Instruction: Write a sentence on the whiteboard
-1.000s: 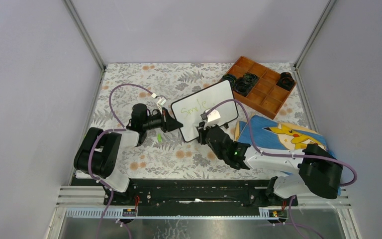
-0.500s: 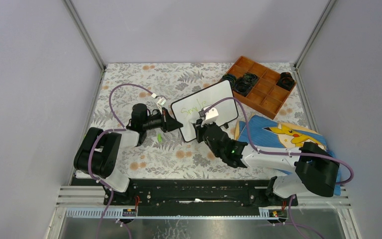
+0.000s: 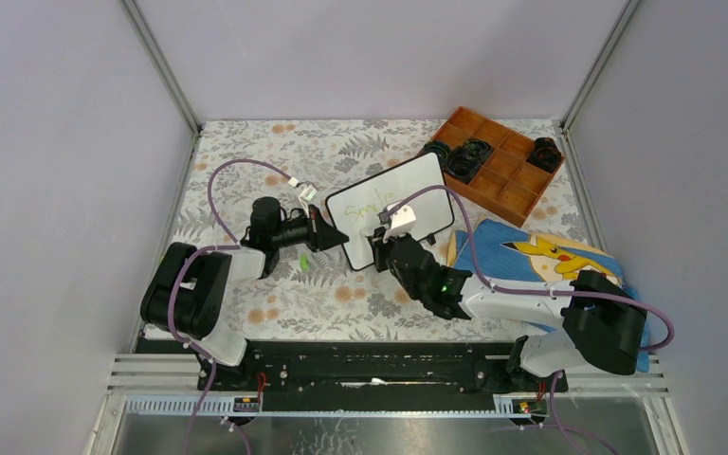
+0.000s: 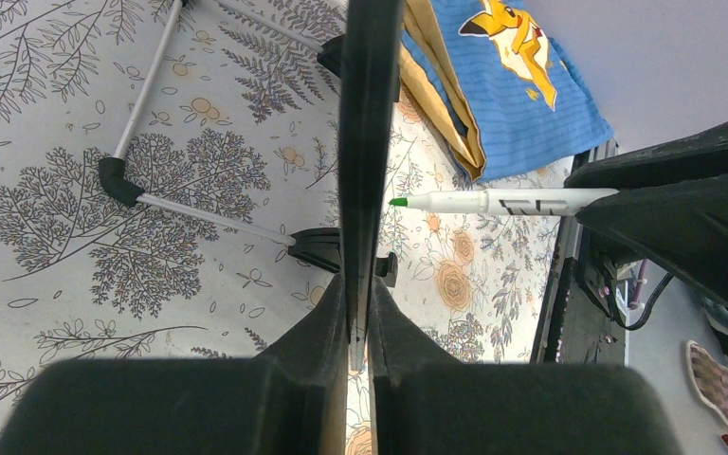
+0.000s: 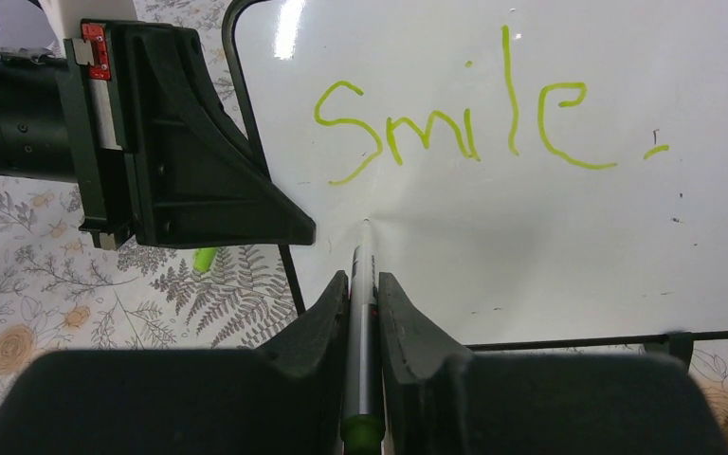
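The whiteboard (image 3: 400,204) stands tilted at mid table on small black feet, with a thin black frame. In the right wrist view the whiteboard (image 5: 569,227) carries green handwriting "Smile." (image 5: 455,128) on one line; no second line shows. My left gripper (image 3: 327,234) is shut on the board's left edge, seen edge-on in the left wrist view (image 4: 370,133). My right gripper (image 5: 363,284) is shut on a green marker (image 5: 364,313), its tip just off the board below the "S". The marker (image 4: 493,201) also shows beside the board edge.
A brown compartment tray (image 3: 498,163) with black items sits at the back right. A blue Pikachu cloth (image 3: 545,256) lies right of the board. The green marker cap (image 3: 302,259) lies on the floral tablecloth below my left gripper.
My right gripper moved only slightly with the marker. The left arm and the board stayed still.
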Motion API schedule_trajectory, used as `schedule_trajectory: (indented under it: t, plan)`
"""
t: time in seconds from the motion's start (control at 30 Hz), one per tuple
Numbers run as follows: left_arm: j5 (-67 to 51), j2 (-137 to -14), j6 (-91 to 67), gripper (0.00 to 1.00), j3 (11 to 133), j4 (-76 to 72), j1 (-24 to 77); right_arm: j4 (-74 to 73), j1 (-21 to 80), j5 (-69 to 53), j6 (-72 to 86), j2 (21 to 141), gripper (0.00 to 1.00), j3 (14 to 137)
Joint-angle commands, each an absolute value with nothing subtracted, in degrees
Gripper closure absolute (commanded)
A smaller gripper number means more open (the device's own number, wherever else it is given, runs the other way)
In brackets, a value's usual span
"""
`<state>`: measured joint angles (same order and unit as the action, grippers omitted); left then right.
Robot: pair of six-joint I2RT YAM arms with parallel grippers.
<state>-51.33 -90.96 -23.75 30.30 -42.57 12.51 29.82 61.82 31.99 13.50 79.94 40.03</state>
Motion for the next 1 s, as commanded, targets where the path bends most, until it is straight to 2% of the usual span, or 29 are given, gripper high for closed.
schedule_trajectory:
  t: [0.0,0.5,0.97]
  plan:
    - [-47.3,-91.7,-21.9,1.00,30.6,-37.3,12.8,30.7,62.2,32.2,13.8,80.1,1.00,42.4]
    - [-47.2,-91.5,-21.7,1.00,30.7,-37.2,12.9,28.8,62.2,30.4,14.5,82.9,1.00,45.1]
    - [-47.1,-91.5,-21.7,1.00,30.8,-37.1,12.9,25.4,62.3,29.7,16.8,80.9,1.00,41.4]
